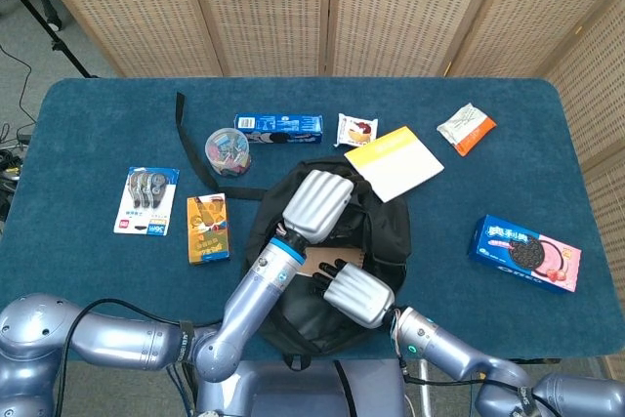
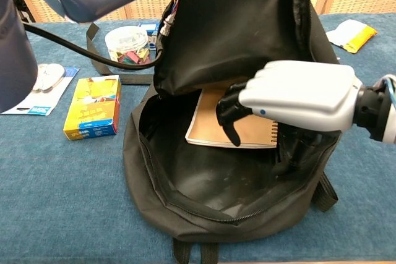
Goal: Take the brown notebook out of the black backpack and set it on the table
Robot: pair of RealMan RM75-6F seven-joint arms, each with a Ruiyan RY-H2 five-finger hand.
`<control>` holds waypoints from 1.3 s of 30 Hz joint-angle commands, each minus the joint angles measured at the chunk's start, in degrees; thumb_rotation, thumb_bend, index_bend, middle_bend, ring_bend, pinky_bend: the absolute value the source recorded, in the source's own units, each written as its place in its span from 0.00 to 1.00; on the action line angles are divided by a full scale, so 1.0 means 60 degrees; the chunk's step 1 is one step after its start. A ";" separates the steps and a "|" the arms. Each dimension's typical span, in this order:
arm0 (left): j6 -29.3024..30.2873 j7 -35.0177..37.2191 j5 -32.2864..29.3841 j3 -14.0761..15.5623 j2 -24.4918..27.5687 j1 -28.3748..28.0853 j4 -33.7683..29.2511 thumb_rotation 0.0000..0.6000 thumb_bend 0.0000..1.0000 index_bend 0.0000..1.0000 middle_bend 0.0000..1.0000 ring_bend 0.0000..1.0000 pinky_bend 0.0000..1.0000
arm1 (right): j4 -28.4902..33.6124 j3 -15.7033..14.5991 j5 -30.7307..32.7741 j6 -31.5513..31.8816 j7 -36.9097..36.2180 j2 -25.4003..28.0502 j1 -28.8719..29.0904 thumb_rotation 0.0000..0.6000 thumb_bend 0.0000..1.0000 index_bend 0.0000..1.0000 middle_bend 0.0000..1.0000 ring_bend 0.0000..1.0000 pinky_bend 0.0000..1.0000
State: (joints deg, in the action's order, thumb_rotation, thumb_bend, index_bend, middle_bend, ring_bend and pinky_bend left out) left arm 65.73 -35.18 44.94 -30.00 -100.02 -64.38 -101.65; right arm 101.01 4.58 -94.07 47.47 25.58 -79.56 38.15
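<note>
The black backpack (image 1: 389, 231) (image 2: 204, 196) lies open in the middle of the table. My left hand (image 1: 314, 204) grips its upper flap and holds it raised; in the chest view only that hand's fingertips show at the top edge. The brown spiral notebook (image 2: 247, 129) (image 1: 314, 263) lies flat inside the opening. My right hand (image 1: 356, 295) (image 2: 297, 94) reaches into the bag from the right. Its dark fingers (image 2: 230, 110) curl down over the notebook's upper part. I cannot tell whether they touch it, and nothing is held.
Left of the bag are a yellow box (image 1: 208, 228) (image 2: 93, 106), a clear tub (image 1: 228, 151) and a blister pack (image 1: 145, 200). A blue box (image 1: 278, 128), a snack packet (image 1: 356, 130) and a yellow-white book (image 1: 395, 162) lie behind. A cookie box (image 1: 524, 252) sits right.
</note>
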 commanded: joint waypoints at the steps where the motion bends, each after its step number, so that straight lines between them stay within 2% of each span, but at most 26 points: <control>1: 0.0110 -0.0064 -0.0115 0.0000 0.0056 -0.0062 -0.0121 1.00 0.55 0.74 0.56 0.41 0.57 | -0.0276 -0.0086 0.0047 0.0045 0.0278 -0.0155 0.0087 1.00 0.06 0.39 0.19 0.12 0.27; 7: 0.0426 -0.0209 -0.0225 0.0134 0.0122 -0.0166 -0.0474 1.00 0.55 0.74 0.56 0.41 0.57 | -0.0654 0.0195 0.0769 -0.0084 0.1448 -0.0529 0.0291 1.00 0.05 0.35 0.15 0.08 0.27; 11: 0.0545 -0.0286 -0.0274 0.0177 0.0219 -0.0223 -0.0634 1.00 0.55 0.74 0.56 0.41 0.57 | -0.0627 0.0190 0.1279 -0.0194 0.2183 -0.0563 0.0353 1.00 0.05 0.28 0.08 0.02 0.24; 22: 0.0772 -0.0197 -0.0397 0.0275 0.0634 -0.0157 -0.1177 1.00 0.55 0.74 0.56 0.41 0.57 | -0.1534 0.0005 0.1225 0.0216 0.3675 -0.1035 0.0579 1.00 0.05 0.27 0.07 0.00 0.24; 27: 0.0839 -0.0143 -0.0444 0.0281 0.0729 -0.0181 -0.1282 1.00 0.55 0.74 0.56 0.41 0.57 | -0.1712 0.0024 0.1461 0.0243 0.3621 -0.1253 0.0639 1.00 0.05 0.27 0.07 0.00 0.24; 30: 0.0892 -0.0138 -0.0408 0.0350 0.0762 -0.0189 -0.1320 1.00 0.55 0.74 0.56 0.41 0.57 | -0.1930 0.0044 0.1436 0.0274 0.3518 -0.1429 0.0740 1.00 0.10 0.27 0.09 0.01 0.24; 36: 0.0981 0.0100 -0.0409 0.0388 0.0736 -0.0161 -0.1392 1.00 0.55 0.74 0.56 0.41 0.57 | -0.2521 -0.0072 0.1161 0.0252 0.2539 -0.1761 0.0950 1.00 0.20 0.30 0.23 0.14 0.25; 39: 0.1029 0.0251 -0.0468 0.0322 0.0726 -0.0147 -0.1501 1.00 0.55 0.74 0.56 0.41 0.57 | -0.2999 -0.0120 0.0952 0.0350 0.2073 -0.2019 0.1037 1.00 0.23 0.33 0.28 0.19 0.32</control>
State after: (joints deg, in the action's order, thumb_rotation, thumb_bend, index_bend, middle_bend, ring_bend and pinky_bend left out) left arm 71.79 -33.86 42.26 -27.93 -95.64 -65.30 -110.48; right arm 84.80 4.18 -87.29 49.13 39.82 -90.47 43.82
